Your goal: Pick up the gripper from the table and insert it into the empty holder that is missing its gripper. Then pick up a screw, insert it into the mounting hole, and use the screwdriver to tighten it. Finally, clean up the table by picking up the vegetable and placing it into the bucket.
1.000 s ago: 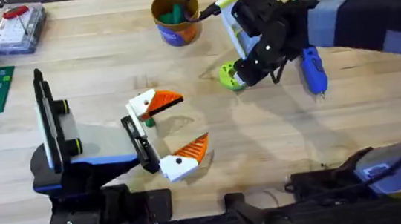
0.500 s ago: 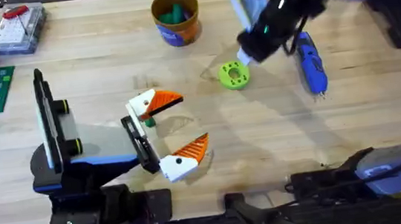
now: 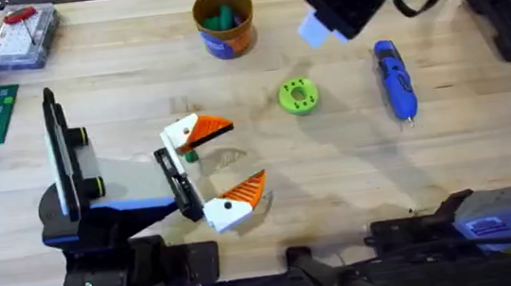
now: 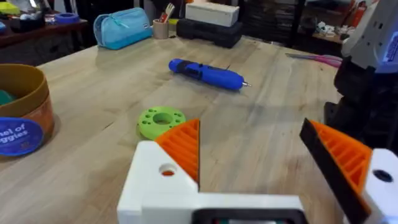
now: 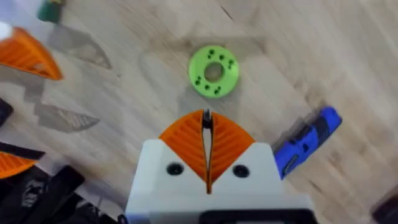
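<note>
Lime-green, the screw holder is lying flat on the pale wooden bench (image 3: 354, 171) in the overhead view, just below and toward the middle from my right hand (image 3: 315, 30), which is hanging raised and blurred near the far edge. The blue screwdriver (image 3: 395, 79) is lying beside the screw holder, out toward my right. The yellow-orange bucket (image 3: 224, 21) is standing across from my right hand, with something dark green inside. The gripper (image 3: 194, 132) is sitting in the holder (image 3: 180, 184) on my left arm, above the bench, and that holder is carrying two white-and-orange fingers (image 3: 236, 202).

Through my left wrist, my left hand (image 4: 261, 158) is standing spread wide; beyond its orange fingers (image 4: 183, 146) the screw holder is lying, the screwdriver (image 4: 208, 73) farther off, the bucket (image 4: 22, 112) to one side.

Through my right wrist, my right hand (image 5: 206, 127) is pressed together, holding a screw, hovering above the screw holder, with the screwdriver (image 5: 305, 142) off beside it.
</note>
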Controlling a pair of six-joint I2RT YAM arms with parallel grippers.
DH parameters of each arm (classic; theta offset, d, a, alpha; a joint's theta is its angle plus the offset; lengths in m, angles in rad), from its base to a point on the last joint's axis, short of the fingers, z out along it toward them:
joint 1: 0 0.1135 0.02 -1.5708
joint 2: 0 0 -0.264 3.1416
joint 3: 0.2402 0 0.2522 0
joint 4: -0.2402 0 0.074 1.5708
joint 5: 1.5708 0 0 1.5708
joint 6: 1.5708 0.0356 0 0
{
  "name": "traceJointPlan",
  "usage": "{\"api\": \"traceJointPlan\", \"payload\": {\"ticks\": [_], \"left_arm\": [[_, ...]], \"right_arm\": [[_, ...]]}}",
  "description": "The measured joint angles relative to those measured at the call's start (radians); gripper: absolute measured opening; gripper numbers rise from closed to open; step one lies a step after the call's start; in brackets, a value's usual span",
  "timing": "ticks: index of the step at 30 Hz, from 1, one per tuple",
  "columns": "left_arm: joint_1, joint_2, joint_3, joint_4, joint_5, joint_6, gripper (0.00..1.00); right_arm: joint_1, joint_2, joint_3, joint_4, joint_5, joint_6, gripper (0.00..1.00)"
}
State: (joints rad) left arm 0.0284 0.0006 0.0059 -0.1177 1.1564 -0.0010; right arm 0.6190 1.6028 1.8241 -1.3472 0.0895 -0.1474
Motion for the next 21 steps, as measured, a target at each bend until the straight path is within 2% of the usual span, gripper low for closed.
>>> {"api": "traceJointPlan", "payload": {"ticks": [11,21], "left_arm": [[0.0,0.0,0.0,0.0,0.0,0.0,0.99],[0.0,0.0,0.0,0.0,0.0,0.0,0.99]], "right_arm": [[0.186,0.151,0.22,-0.024,0.0,-0.026,0.007],[0.356,0.193,0.252,-0.006,-0.03,-0.094,0.007]]}}
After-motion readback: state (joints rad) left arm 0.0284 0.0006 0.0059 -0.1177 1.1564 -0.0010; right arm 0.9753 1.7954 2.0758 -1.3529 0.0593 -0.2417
